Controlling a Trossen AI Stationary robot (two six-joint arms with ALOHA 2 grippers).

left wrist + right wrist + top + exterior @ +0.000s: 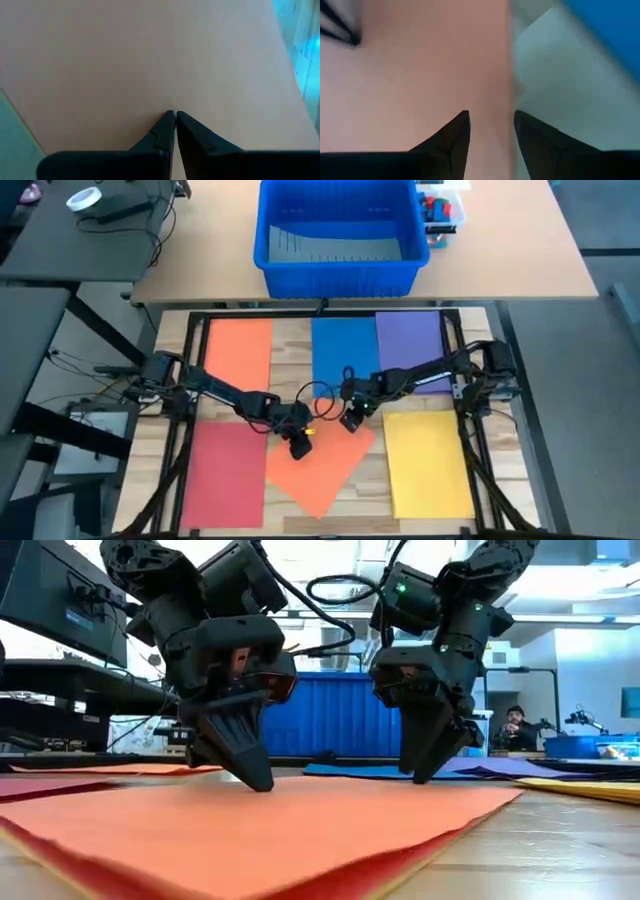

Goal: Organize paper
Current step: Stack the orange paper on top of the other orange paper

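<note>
Mid-desk, both grippers: down on the tilted orange sheet (322,468), which lies skewed between the red sheet (225,475) and the yellow sheet (428,463).
Left gripper (300,447): fingers (167,131) pressed together, nothing between them, tips at the orange surface near the sheet's upper left edge.
Right gripper (351,421): fingers (457,134) parted with a clear gap, tips low over the sheet's upper right corner; bare desk (545,75) just beside them.
Low view: left gripper (250,772) tips touch the paper; right gripper (425,768) tips sit at the sheet's far edge, contact unclear.
Flat orange sheet (240,350): back left, straight.
Blue sheet (343,352): back centre, touching the purple sheet (411,345) on its right.
Blue bin (338,232): beyond the frame, on the far table.
Person (513,727): seated in the room behind, low view only.
</note>
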